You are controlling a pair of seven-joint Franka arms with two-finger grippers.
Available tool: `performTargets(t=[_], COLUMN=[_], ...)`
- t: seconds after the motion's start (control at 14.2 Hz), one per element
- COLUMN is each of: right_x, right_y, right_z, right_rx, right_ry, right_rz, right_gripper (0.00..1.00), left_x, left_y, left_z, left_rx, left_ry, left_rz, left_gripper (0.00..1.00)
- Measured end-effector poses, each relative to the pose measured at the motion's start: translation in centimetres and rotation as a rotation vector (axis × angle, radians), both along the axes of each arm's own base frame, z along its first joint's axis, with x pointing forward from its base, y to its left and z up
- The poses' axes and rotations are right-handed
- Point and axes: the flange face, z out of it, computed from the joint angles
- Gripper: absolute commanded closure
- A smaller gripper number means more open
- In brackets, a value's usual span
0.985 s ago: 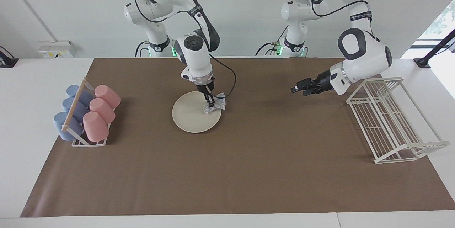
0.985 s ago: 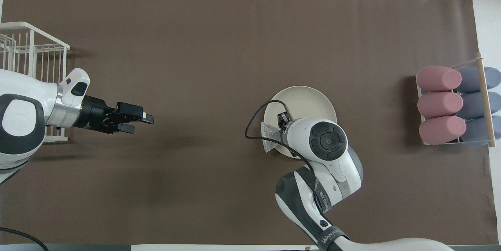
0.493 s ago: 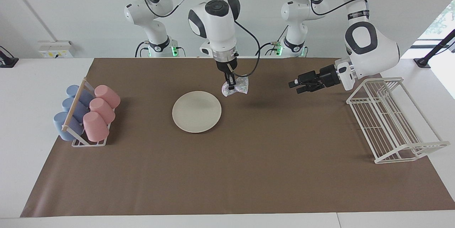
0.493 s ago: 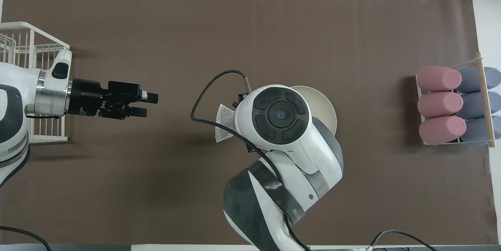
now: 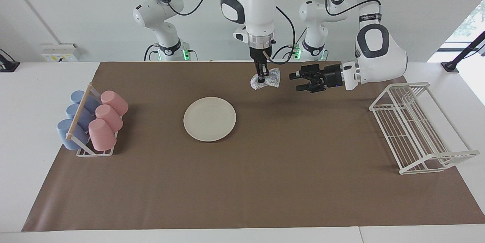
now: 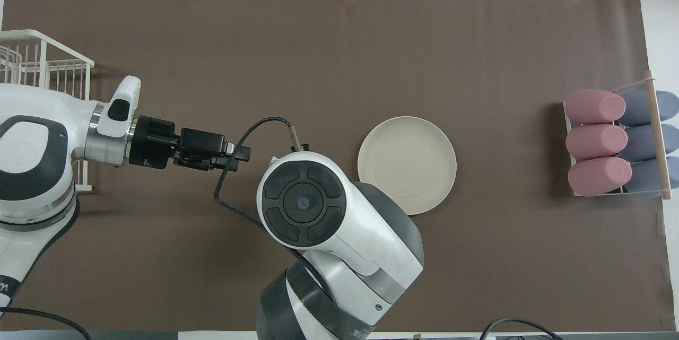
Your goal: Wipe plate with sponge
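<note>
Brown-matted table (image 5: 265,182) (plate (image 5: 209,118), two racks (image 5: 415,129))

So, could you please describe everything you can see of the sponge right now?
The sponge is a small, wrinkly, silvery mesh pad with a glittery sheen. It hangs in the air, pinched near its middle by the right hand, its crumpled edges drooping on both sides. It is over the brown mat, off the plate, touching nothing but the fingers. The left hand is beside it, apart. From overhead the right arm hides it.
</note>
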Motion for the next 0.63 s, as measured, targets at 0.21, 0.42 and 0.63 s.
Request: performTargets(t=[0.21, 0.42, 0.63], right_x=[0.2, 0.2, 0.2], right_y=[-0.1, -0.1, -0.1], right_z=[-0.1, -0.1, -0.1], right_rx=[-0.002, -0.001, -0.001], right_ry=[0.001, 0.0, 0.001], right_rz=[-0.004, -0.004, -0.004], right_gripper=[1.0, 1.0, 1.0], left_x=[-1.3, -1.6, -1.7], left_y=[-0.8, -2.0, -2.7], left_z=[-1.2, -1.0, -0.8], left_rx=[-0.032, -0.081, -0.092], left_ry=[-0.015, -0.015, -0.017], left_rz=[-0.042, -0.035, -0.039], left_gripper=[0.02, 0.04, 0.56])
